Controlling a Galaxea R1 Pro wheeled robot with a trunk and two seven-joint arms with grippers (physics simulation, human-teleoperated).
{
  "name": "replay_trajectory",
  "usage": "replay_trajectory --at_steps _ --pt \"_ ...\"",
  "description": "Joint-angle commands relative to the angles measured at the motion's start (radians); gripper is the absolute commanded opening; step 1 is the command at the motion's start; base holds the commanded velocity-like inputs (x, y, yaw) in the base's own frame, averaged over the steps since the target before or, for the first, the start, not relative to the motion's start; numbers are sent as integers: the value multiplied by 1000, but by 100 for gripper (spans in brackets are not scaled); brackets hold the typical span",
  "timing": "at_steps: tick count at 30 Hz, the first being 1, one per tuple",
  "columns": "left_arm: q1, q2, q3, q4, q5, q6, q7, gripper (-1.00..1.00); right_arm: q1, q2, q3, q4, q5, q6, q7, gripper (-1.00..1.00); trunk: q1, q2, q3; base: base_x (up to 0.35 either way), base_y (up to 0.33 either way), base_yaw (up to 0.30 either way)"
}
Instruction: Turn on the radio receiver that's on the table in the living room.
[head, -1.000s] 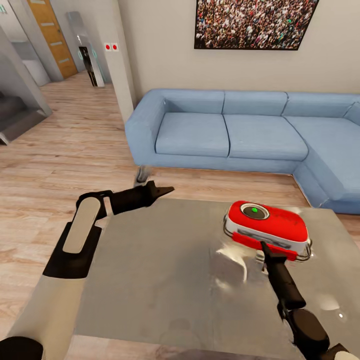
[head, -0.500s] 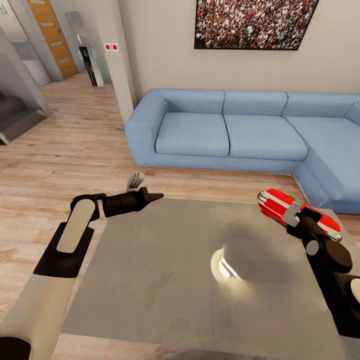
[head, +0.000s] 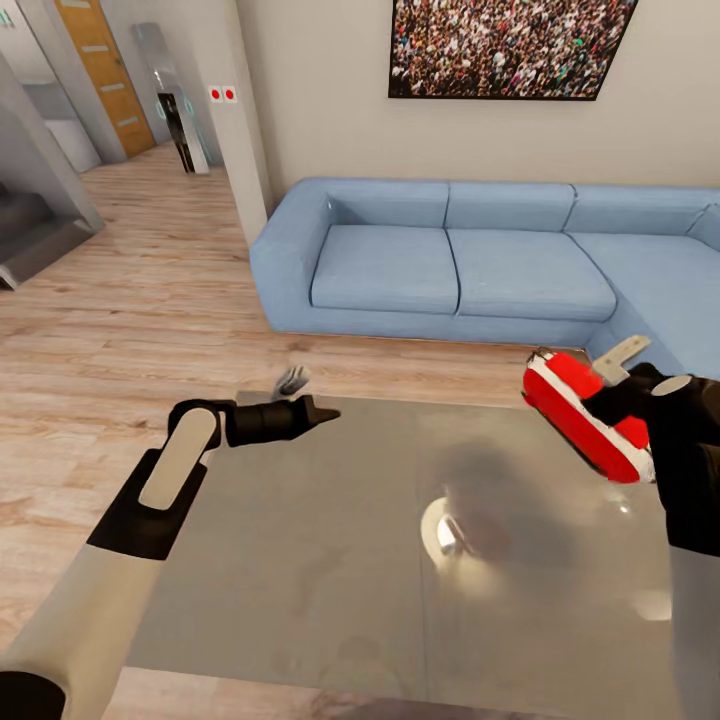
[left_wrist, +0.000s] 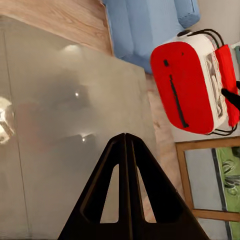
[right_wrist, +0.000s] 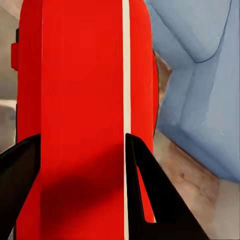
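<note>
The bright-red radio receiver (head: 583, 421) hangs tilted on its edge above the right part of the glossy grey table (head: 330, 530), clear of the top. My right gripper (head: 614, 406) is shut on it, and in the right wrist view its black fingers (right_wrist: 150, 195) press both sides of the radio receiver (right_wrist: 85, 100). My left gripper (head: 322, 412) is shut and empty over the table's far left corner. In the left wrist view its joined fingertips (left_wrist: 125, 137) point across the table (left_wrist: 60, 100) toward the radio receiver (left_wrist: 192, 85), well apart from it.
A light-blue sectional sofa (head: 470, 260) runs behind the table and wraps round at the right. Light wood floor (head: 130, 300) lies to the left. A framed crowd picture (head: 505, 45) hangs on the wall. A lamp reflection (head: 445, 530) glares on the tabletop.
The radio receiver moved to the right in my right gripper, tipping onto its edge. My left gripper shifted slightly over the table's far left corner.
</note>
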Motion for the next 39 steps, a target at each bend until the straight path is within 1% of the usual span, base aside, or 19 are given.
replay_trajectory --at_steps 1,3,4,5,6,9,10,11,12,14,16,19,21,23,25,29,35,39 --pt "0 0 -1 5 -2 0 0 -100 -12 -1 -2 0 4 12 22 -100 0 0 0 0 0 0" --pt "0 -2 -3 24 -18 0 0 -100 -53 -9 -9 1 4 73 99 -100 0 0 0 0 0 0" --pt "0 -3 -4 28 -23 -1 0 -100 -62 -15 -12 1 5 88 117 -100 0 0 0 0 0 0" --pt "0 -7 -4 38 -37 -1 0 -100 -80 -28 -17 1 4 121 155 -100 0 0 0 0 0 0" --pt "0 -9 -4 43 -45 -1 0 -100 -87 -35 -19 1 4 138 174 -100 0 0 0 0 0 0" --pt "0 -32 -4 69 -89 -3 -1 -100 -118 -84 -25 1 3 256 284 -100 0 0 0 0 0 0" --pt "0 -37 -4 73 -94 -3 -1 -100 -121 -92 -25 1 3 274 295 -100 0 0 0 0 0 0" --pt "0 -47 -4 81 -104 -3 -1 -100 -124 -105 -26 1 2 305 310 -100 0 0 0 0 0 0" --pt "0 -56 -5 87 -111 -3 -1 -100 -126 -113 -26 1 1 320 321 -100 0 0 0 0 0 0" --pt "0 -65 -5 93 -119 -4 -2 -100 -128 -122 -27 1 -6 320 330 -100 0 0 0 0 0 0" --pt "0 -71 -5 95 -125 -4 -2 -100 -129 -130 -26 1 -27 320 337 -100 0 0 0 0 0 0" --pt "0 -73 -3 95 -129 -4 -2 -100 -130 -140 -23 2 -50 320 340 -100 0 0 0 0 0 0" --pt "0 -74 -3 96 -130 -5 -2 -100 -130 -149 -18 5 -73 320 342 -100 0 0 0 0 0 0" --pt "0 -75 -10 97 -130 -7 -2 -100 -130 -154 -16 7 -89 320 342 -100 0 0 0 0 0 0" --pt "0 -75 -26 99 -130 -9 -1 -100 -129 -159 -14 11 -102 320 343 -100 0 0 0 0 0 0" --pt "0 -75 -47 100 -130 -10 0 -100 -114 -155 -10 17 -111 320 344 -100 0 0 0 0 0 0" --pt "0 -75 -54 102 -129 -9 -1 -100 -71 -144 -9 20 -116 320 345 -100 0 0 0 0 0 0" --pt "0 -75 -55 101 -129 -9 -1 -100 -47 -142 -9 21 -120 320 346 -100 0 0 0 0 0 0"
